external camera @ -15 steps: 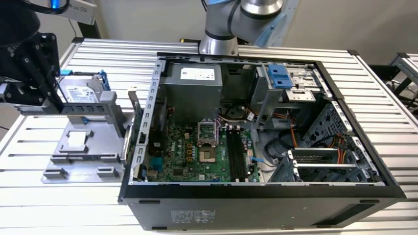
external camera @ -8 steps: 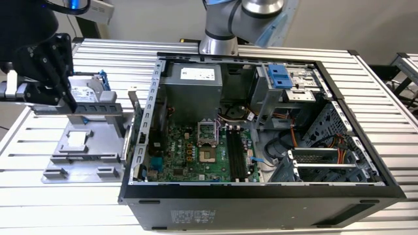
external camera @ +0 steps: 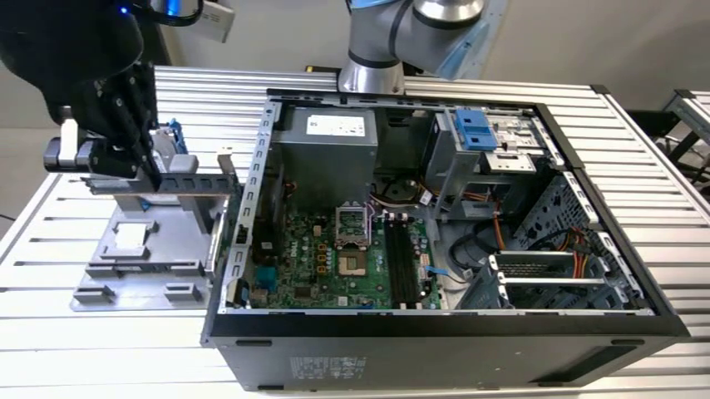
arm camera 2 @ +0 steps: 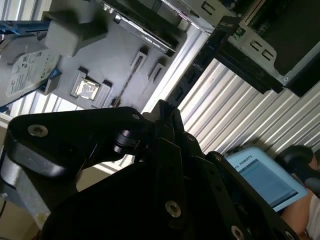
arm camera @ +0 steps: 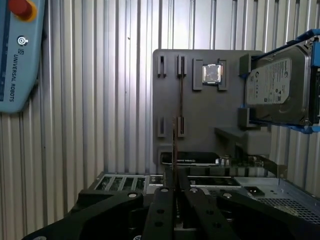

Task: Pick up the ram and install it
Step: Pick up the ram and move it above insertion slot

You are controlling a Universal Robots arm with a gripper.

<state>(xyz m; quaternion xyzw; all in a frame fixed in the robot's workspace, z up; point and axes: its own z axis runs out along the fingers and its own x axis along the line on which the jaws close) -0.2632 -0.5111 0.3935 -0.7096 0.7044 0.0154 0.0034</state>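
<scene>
Hand (arm camera: pixel 175 192): fingers closed together on the ram (arm camera: pixel 173 150), which is clamped between them and seen edge-on as a thin dark line in the first wrist view. Location of ram: held over the grey parts tray (arm camera: pixel 200 110), just beside the tray's long narrow slot (arm camera: pixel 181 90) and apart from it; contact with the tray surface cannot be confirmed. Ram is outside the computer case (external camera: pixel 444 341) and not yet installed. In the exterior view the hand stands above the tray, on the exterior view's left of the open case. Memory slots (external camera: pixel 401 262), long and black, lie on the motherboard (external camera: pixel 322 258) inside the case, well apart from the ram. Also on the tray: a silver hard drive (arm camera: pixel 277 90) with blue rails, standing on edge, and a small square processor (arm camera: pixel 212 74) in its recess. Tray and case rest on the ribbed metal desk (arm camera: pixel 100 125). A blue pendant (arm camera: pixel 15 60) is held by a person at the desk's edge, well apart from the tray.
</scene>
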